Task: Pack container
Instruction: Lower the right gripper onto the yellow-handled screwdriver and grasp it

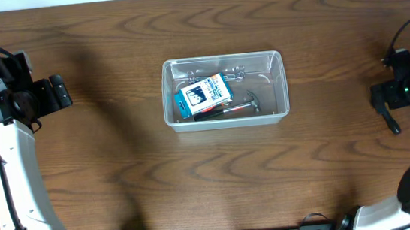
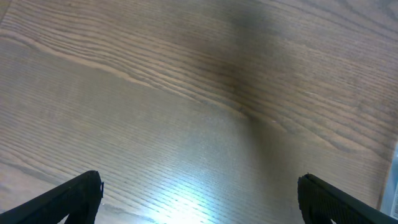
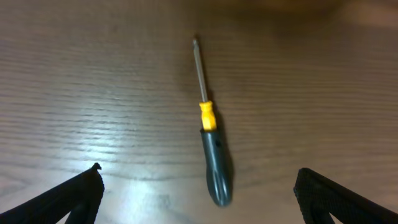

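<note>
Two grippers are in view, and both are released. The left gripper (image 2: 199,190) is shown in the left wrist view with its fingertips (image 2: 81,196) spread to the lower corners. Only bare wood grain of the table (image 1: 119,161) is seen between them, and nothing is grasped. In the overhead view the left arm is positioned at the left edge of the table, well apart from the container (image 1: 279,85).

The right gripper (image 3: 199,183) is likewise spread wide, with one fingertip at each lower corner of the right wrist view. A screwdriver (image 3: 214,162) is seen lying flat on the table between the fingers and is touched by neither. Its black handle is nearest the camera, followed by a yellow collar, and the metal shaft points away with a slight lean to the left. In the overhead view the right arm is positioned at the right edge of the table, also well apart from the container.

The container is located near the middle of the table, upright, with its long sides running left to right. A blue-and-white box (image 1: 203,94) is seen inside its left half, lying at a slight angle. A hammer (image 1: 246,105) lies toward the near right of the interior. A dark tool with some red (image 1: 209,114) lies by the box along the near wall. Pale items along the far wall cannot be identified.
</note>
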Motion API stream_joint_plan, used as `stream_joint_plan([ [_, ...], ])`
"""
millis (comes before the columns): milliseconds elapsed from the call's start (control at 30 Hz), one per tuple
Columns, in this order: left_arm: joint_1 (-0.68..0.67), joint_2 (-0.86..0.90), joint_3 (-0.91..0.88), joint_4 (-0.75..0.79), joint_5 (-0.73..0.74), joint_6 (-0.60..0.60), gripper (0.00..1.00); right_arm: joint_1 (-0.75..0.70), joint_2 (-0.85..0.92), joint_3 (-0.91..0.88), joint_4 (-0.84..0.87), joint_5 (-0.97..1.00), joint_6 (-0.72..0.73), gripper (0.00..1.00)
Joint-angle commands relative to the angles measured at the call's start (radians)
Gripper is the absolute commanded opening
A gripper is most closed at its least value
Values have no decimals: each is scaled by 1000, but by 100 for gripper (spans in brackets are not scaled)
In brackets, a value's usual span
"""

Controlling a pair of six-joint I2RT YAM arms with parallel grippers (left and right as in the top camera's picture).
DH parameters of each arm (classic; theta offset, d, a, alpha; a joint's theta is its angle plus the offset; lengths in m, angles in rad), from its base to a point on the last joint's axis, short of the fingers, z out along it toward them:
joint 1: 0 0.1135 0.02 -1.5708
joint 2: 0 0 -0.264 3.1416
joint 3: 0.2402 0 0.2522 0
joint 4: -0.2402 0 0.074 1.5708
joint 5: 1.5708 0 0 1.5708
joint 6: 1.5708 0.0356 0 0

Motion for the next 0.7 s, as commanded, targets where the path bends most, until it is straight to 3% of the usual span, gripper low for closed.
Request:
stream_joint_plan([
  [0, 4, -1, 2, -6, 6, 1, 98, -5, 69, -4, 2, 29, -26, 99],
  [267, 4, -1, 2, -6, 5, 18, 98, -24, 151, -5, 8, 139, -27, 99],
  [667, 4, -1, 2, -6, 5, 18, 98, -76, 196, -14, 14, 81, -72, 99],
])
